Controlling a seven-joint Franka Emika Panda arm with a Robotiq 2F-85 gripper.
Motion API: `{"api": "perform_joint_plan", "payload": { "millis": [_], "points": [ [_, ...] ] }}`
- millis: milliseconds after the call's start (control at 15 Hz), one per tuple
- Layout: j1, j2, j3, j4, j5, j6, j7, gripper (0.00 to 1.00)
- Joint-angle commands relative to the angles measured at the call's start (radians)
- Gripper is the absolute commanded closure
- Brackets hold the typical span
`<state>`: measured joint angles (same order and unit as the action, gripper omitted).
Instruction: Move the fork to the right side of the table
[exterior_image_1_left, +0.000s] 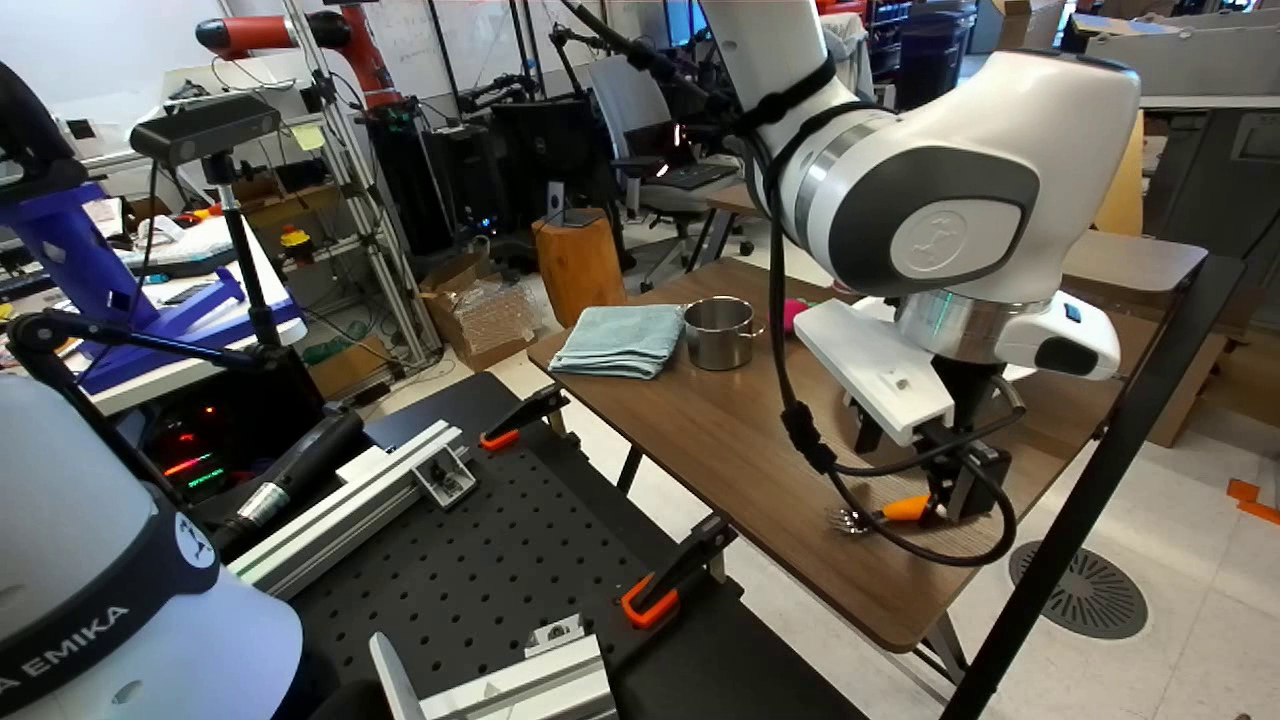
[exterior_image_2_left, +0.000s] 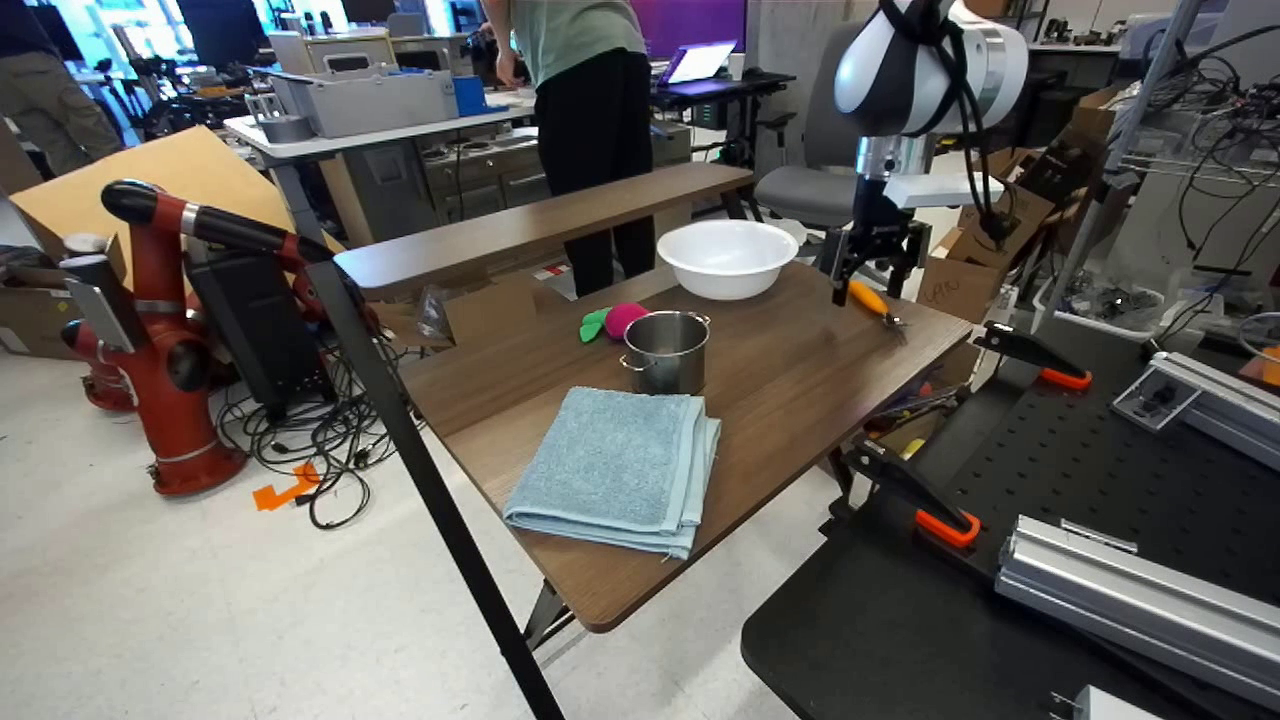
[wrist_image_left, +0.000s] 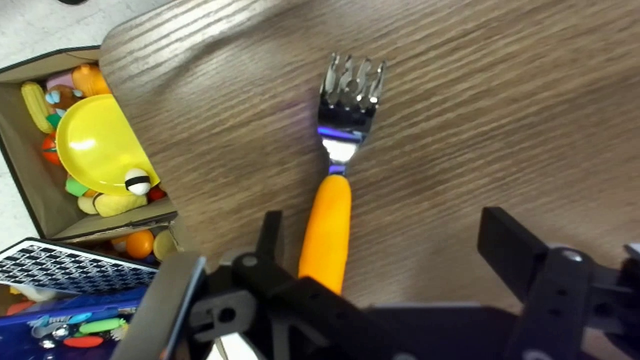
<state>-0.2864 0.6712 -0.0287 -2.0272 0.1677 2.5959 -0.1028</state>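
Observation:
The fork has an orange handle and metal tines. It lies on the brown wood-grain table (exterior_image_1_left: 640, 400) near a corner, and shows in both exterior views (exterior_image_1_left: 905, 508) (exterior_image_2_left: 868, 297) and in the wrist view (wrist_image_left: 327, 225). My gripper (wrist_image_left: 382, 235) is open with its fingers wide apart, low over the table. In the wrist view the fork's handle lies between the fingers, closer to the left finger and apart from the right one. The handle's end is hidden behind the gripper. The gripper (exterior_image_2_left: 868, 285) also stands over the handle in an exterior view.
A white bowl (exterior_image_2_left: 728, 262), a metal pot (exterior_image_2_left: 668, 365), a pink toy with green leaves (exterior_image_2_left: 622, 320) and a folded blue-grey cloth (exterior_image_2_left: 620, 470) are on the table. A box of toys (wrist_image_left: 15, 125) stands below the table's edge. A black bar (exterior_image_1_left: 1100, 460) runs beside the table.

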Motion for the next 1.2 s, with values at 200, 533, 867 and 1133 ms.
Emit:
{"api": "perform_joint_plan", "payload": {
  "millis": [200, 533, 867, 1133],
  "points": [
    [0.0, -0.184, 0.019, -0.115, 0.034, -0.081, -0.014, 0.0],
    [0.037, -0.257, -0.005, -0.143, 0.014, -0.095, -0.004, 0.0],
    [0.039, -0.267, -0.006, -0.165, 0.014, -0.095, -0.003, 0.0],
    [0.038, -0.267, -0.006, -0.165, 0.014, -0.095, -0.003, 0.0]
  ]
}}
